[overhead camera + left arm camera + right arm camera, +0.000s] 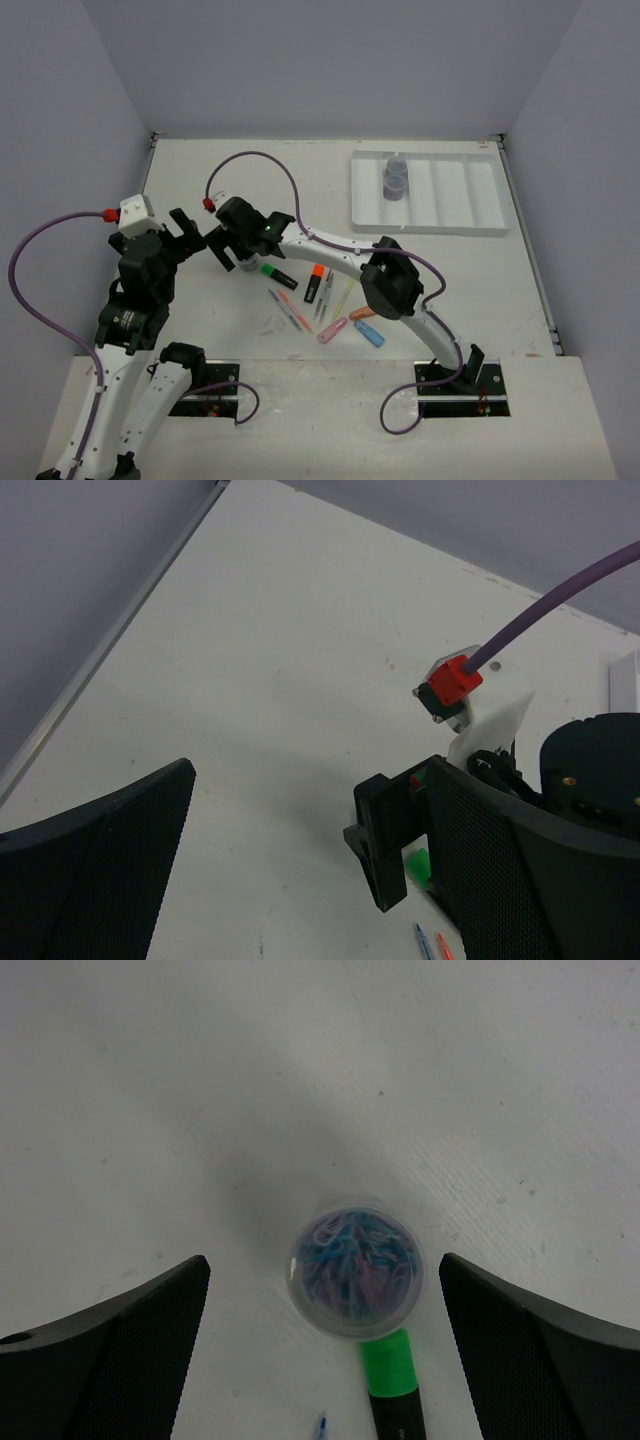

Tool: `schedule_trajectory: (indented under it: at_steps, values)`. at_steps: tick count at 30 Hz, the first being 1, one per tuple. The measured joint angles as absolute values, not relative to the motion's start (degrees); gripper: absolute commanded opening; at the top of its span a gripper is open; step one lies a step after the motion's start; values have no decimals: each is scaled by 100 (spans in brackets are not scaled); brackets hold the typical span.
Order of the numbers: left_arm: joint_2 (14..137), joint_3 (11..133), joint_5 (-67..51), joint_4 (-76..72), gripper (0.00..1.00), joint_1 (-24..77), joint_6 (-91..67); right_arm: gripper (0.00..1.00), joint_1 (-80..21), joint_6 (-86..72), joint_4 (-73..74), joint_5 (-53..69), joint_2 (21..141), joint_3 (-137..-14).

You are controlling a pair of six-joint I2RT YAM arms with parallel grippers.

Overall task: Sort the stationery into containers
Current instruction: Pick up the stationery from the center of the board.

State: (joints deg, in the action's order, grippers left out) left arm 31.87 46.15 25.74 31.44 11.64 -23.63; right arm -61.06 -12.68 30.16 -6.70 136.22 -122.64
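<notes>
The small round jar (352, 1278), clear-topped and full of blue and pink paper clips, stands upright on the surface (150, 1080), left of centre and well apart from the white tray (470, 195) at the far right. It sits directly below the right tool (322, 1270), in the gap between the two fingers and slightly nearer the right-hand one in the wrist view. Being round, it has no long axis to line up with, so a straight descent looks enough. The catch is the green-capped highlighter (390, 1365), whose cap appears to touch the jar's near side; it lies out of the fingers' closing line, yet it may get nudged when the jar is lifted.

The right tool is spread wide, clear of the jar on both sides and holding nothing. The left tool (312, 780) hangs just beside it, also fully spread and empty, so the right arm is plainly the nearer one. Two matching jars (396, 178) already sit in the tray's second compartment from the left.
</notes>
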Motion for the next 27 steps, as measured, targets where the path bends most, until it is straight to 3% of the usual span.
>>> schedule_trajectory:
  at_steps: [3,6,8,11,13,14,22,27]
  values:
    - [3191,4615,2587,3156,100,1164,-2364,99,-6104,-1166,3155,-865,13861,-12437]
    - [3190,4615,2587,3173,100,1164,-2364,92,-6097,-1122,3236,-970,13999,-12492]
    - [3191,4615,2587,3195,100,1164,-2364,76,-6095,-1122,3270,-980,14042,-12491]
    - [3198,4615,2584,3204,100,1164,-2364,45,-6099,-1113,3288,-977,14053,-12463]
    - [3207,4615,2582,3207,100,1164,-2364,17,-6101,-1135,3220,-991,14043,-12399]
    - [3211,4615,2582,3208,100,1164,-2364,13,-6098,-1145,3168,-977,14011,-12335]
    - [3282,4615,2552,3205,100,1164,-2362,10,-6061,-1111,3016,-1004,13672,-11935]
    - [3326,4615,2524,3205,100,1164,-2359,10,-5742,-1183,2844,-968,12602,-11041]
